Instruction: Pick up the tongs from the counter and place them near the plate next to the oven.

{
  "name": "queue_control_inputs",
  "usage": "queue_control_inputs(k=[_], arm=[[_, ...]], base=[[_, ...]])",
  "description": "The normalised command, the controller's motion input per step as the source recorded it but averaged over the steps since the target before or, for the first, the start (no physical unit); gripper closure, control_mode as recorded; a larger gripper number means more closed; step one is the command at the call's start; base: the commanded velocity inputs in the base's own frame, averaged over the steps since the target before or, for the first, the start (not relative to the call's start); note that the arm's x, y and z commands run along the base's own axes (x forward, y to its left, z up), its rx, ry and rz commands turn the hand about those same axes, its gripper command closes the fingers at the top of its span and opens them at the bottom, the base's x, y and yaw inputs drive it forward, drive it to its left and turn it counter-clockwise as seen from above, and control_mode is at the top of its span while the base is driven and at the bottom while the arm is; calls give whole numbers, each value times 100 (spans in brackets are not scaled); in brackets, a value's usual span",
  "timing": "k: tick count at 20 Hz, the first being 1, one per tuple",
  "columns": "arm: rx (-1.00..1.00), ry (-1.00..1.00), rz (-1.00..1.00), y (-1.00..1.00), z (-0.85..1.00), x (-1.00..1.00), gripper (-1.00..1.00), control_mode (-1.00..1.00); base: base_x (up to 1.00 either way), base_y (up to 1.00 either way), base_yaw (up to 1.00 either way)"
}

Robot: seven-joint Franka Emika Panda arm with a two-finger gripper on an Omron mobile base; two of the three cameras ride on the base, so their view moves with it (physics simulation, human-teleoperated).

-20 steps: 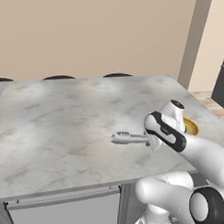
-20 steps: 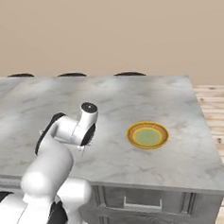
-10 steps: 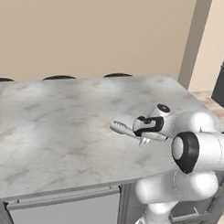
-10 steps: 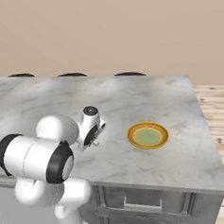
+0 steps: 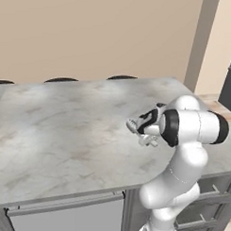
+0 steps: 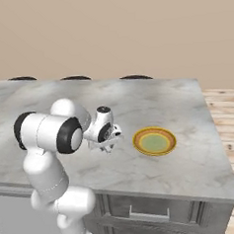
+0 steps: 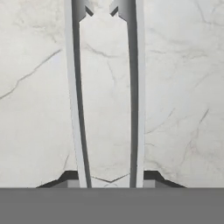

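Hand view is showing the slim silver-grey metal tongs (image 7: 107,96) clamped in the end effector (image 7: 109,181), lifted above the marbled grey-white stone surface (image 7: 179,87). Farther along, the round yellow plate (image 6: 154,141) is waiting, so placing beside it is remaining.

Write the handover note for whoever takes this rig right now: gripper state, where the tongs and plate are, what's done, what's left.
Gripper: shut on the tongs, with both tong arms running straight out from between the fingertips in the hand view.
Tongs: held over the marbled counter; whether they are clear of the surface is hard to tell.
Plate: yellow, flat on the counter, to the right of the gripper in the right base view, with a gap between them.
Done: the tongs are grasped.
Left: carry them toward the plate, set them down on the counter beside it, open and back away.
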Motion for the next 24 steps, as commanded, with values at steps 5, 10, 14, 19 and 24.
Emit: queue_control_inputs(k=[5, 10, 14, 19, 24], arm=[[24, 40, -52, -77, -1, 38, 100, -100], [5, 11, -41, -18, -13, 26, 100, -100], [-2, 0, -31, 10, -25, 3, 100, -100], [-4, -2, -25, 33, -21, 0, 100, -100], [-11, 0, -21, 13, -4, 0, 100, -100]], base=[[0, 0, 0], [0, 0, 0], [0, 0, 0], [0, 0, 0], [0, 0, 0]])
